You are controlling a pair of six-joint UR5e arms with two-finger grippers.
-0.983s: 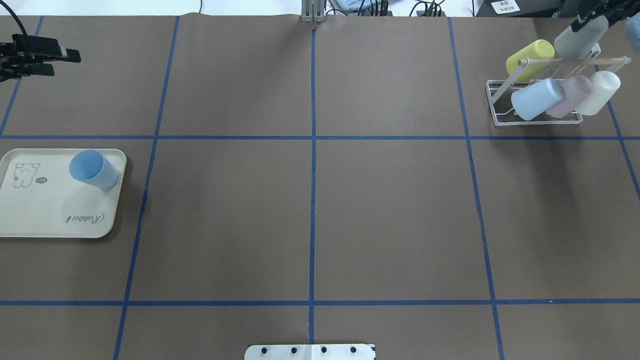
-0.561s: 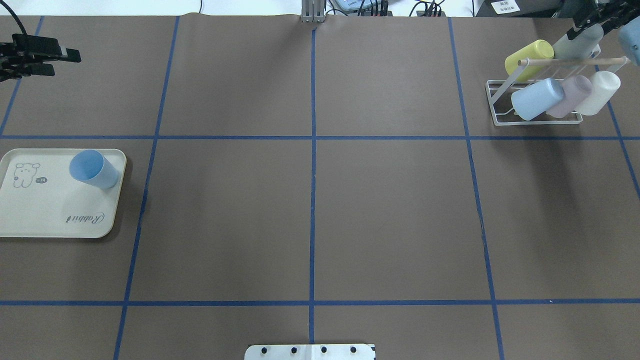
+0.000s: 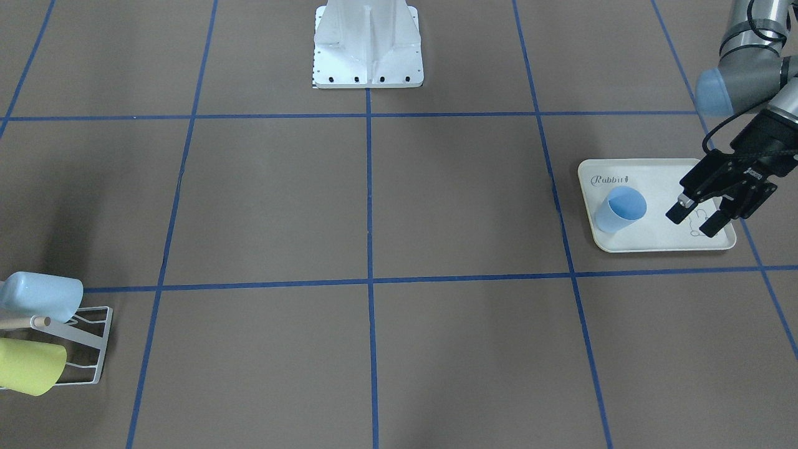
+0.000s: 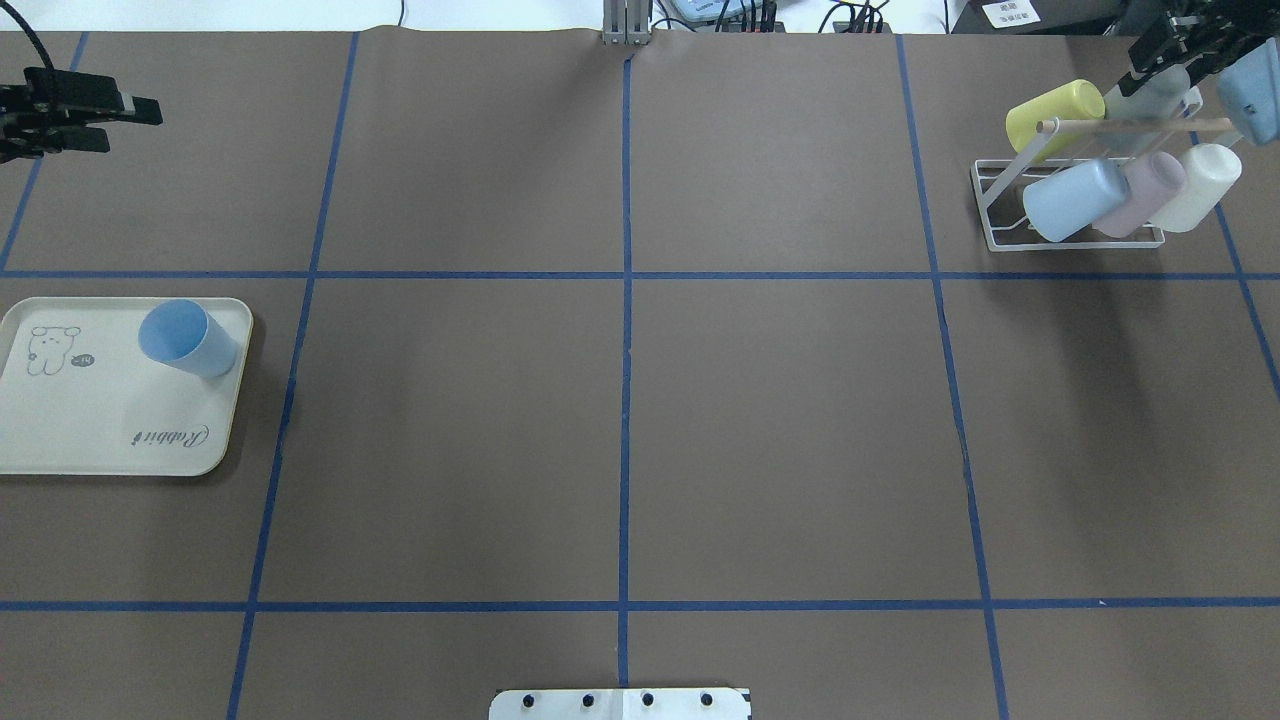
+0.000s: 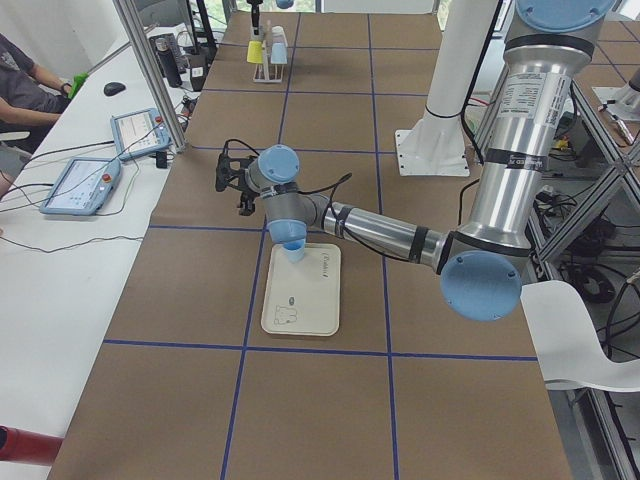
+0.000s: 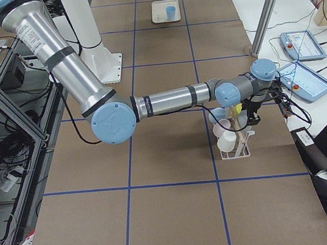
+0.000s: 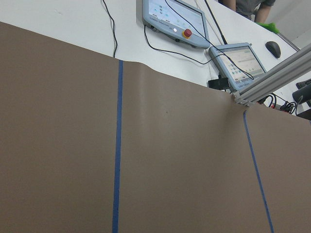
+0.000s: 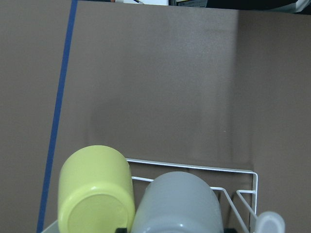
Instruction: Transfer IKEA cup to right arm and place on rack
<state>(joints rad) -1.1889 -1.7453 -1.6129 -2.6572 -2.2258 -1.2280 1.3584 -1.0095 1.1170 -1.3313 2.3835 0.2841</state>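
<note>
A grey cup sits at the back row of the white wire rack, beside a yellow cup. My right gripper is shut on it. The right wrist view shows the grey cup between the fingertips, over the rack wire. Blue, pink and white cups lean on the front row. A light-blue cup stands on the cream tray at the left. My left gripper hangs open and empty in the air, beyond the tray; the front-facing view shows its spread fingers.
Brown paper with blue tape lines covers the table. The robot's white base plate is at the near edge. Teach pendants and cables lie on the white bench past the far edge. A person sits at that bench.
The right gripper has carried the grey cup away from the camera and lower, so it now sits partly behind the rack's wooden rod. The left gripper has hardly moved.
</note>
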